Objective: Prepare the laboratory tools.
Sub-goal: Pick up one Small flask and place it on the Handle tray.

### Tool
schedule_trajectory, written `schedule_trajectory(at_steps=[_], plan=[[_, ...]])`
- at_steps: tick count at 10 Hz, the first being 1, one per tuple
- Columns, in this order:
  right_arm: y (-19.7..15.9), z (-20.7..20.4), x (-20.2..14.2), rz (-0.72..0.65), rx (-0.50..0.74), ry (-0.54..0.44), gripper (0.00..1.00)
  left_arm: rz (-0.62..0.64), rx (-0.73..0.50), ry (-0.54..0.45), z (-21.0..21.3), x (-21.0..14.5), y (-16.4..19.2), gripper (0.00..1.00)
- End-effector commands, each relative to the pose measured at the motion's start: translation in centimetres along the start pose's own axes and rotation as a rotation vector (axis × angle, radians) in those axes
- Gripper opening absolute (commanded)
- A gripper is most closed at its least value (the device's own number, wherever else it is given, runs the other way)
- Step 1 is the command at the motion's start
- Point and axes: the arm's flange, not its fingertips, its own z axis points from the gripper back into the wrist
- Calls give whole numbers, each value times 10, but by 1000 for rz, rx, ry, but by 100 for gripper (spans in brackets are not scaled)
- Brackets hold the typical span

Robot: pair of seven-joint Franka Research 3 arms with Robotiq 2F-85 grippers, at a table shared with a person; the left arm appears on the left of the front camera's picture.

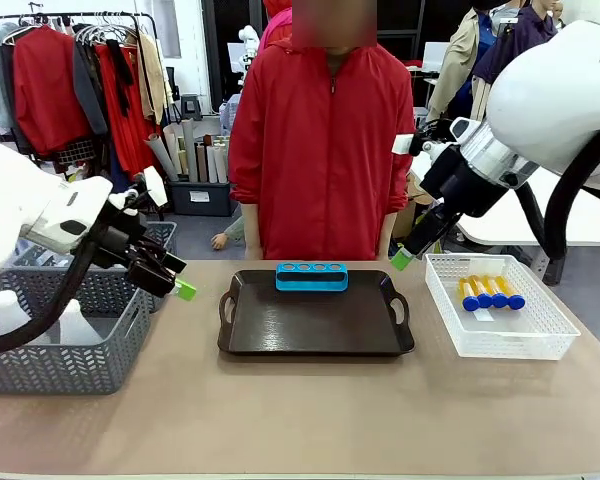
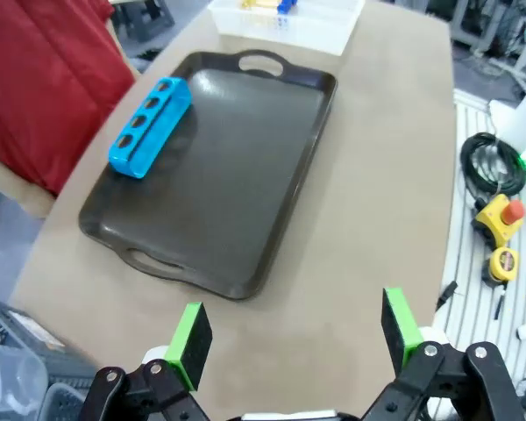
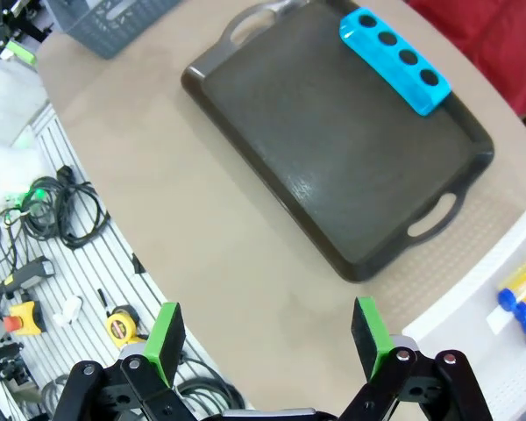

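Tan table (image 1: 300, 420) surface carries three stations, listed from the robot's left.

Station one: grey mesh basket (image 1: 80, 372). It holds a translucent white conical flask (image 1: 75, 325), upright, beside a second pale vessel (image 1: 8, 310) too indistinct to identify. Left gripper (image 1: 178, 277) hovers above the basket's right-hand rim, jaws spread fully, nothing between the pads. The flask lies below and to the left of its fingers.

Station two: dark brown tray (image 1: 315, 325) at centre. It is bare except for a blue four-hole rack (image 1: 312, 277) lying along its far edge, long axis running left to right.

Station three: white mesh basket (image 1: 500, 350). It contains four yellow-orange tubes (image 1: 490, 292) laid side by side, long axes running roughly from the far edge toward the robot, blue caps at the near ends. Right gripper (image 1: 408, 250) hangs above the gap between tray and white basket, near the basket's far left corner, jaws likewise wide apart and empty.

Governing relation: the tubes lie just to the right of and below the right gripper, well apart from the left one.

Judged assignment: the right arm takes the tubes, closing across each tube's short axis; the left arm serves the flask.
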Motion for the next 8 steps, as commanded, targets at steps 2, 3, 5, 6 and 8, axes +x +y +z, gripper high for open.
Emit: schedule_trajectory(at_steps=[2, 3, 5, 6, 8], plan=[[1, 2, 0, -4, 6, -4, 100, -4, 22, -27, -9, 7, -1, 100], [1, 2, 0, -4, 6, -4, 100, -4, 22, -27, -9, 7, -1, 100], [1, 2, 0, -4, 6, -4, 100, -4, 22, -27, -9, 7, -1, 100], [1, 2, 0, -4, 6, -4, 100, -4, 22, -27, -9, 7, -1, 100], [0, -2, 1, 22, 36, 1, 100, 9, -90, 92, 0, 7, -5, 100]])
